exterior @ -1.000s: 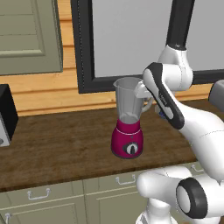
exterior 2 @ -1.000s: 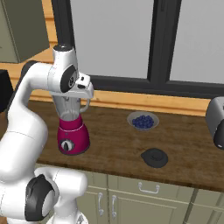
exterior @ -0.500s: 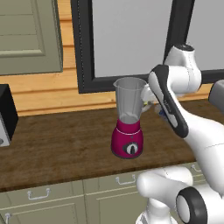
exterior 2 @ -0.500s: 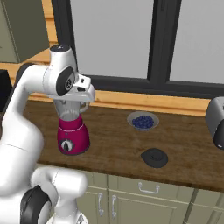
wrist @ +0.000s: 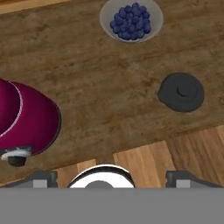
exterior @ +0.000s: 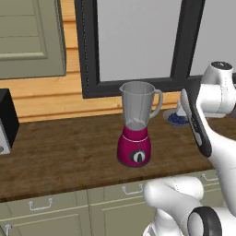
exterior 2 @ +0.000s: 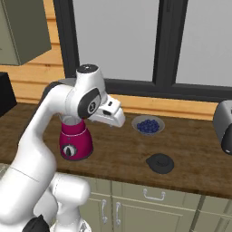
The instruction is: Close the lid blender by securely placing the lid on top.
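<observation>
The blender (exterior: pixel 137 123) stands on the wooden counter, a clear greyish jar with an open mouth on a magenta base (wrist: pixel 27 119) with a black dial. In the right base view the arm hides its jar and leaves the base (exterior 2: pixel 74 142) showing. The lid (exterior 2: pixel 160 163), a small black round cap, lies flat on the counter to the right of the blender, near the front edge. My gripper (wrist: pixel 112 178) hangs high above the counter between blender and lid (wrist: pixel 181 92), looking down. It is open, its fingertips (wrist: pixel 43 178) far apart with nothing between them.
A shallow grey bowl of blue berries (exterior 2: pixel 147 125) sits behind the lid, near the window sill. A grey appliance (exterior 2: pixel 224 127) stands at the counter's right end and a black one (exterior: pixel 5 120) at its left. Drawers (exterior: pixel 133 203) run below the counter edge.
The hand has swung right and slightly down, away from the blender jar toward the bowl and lid. Blender, lid and bowl have stayed put.
</observation>
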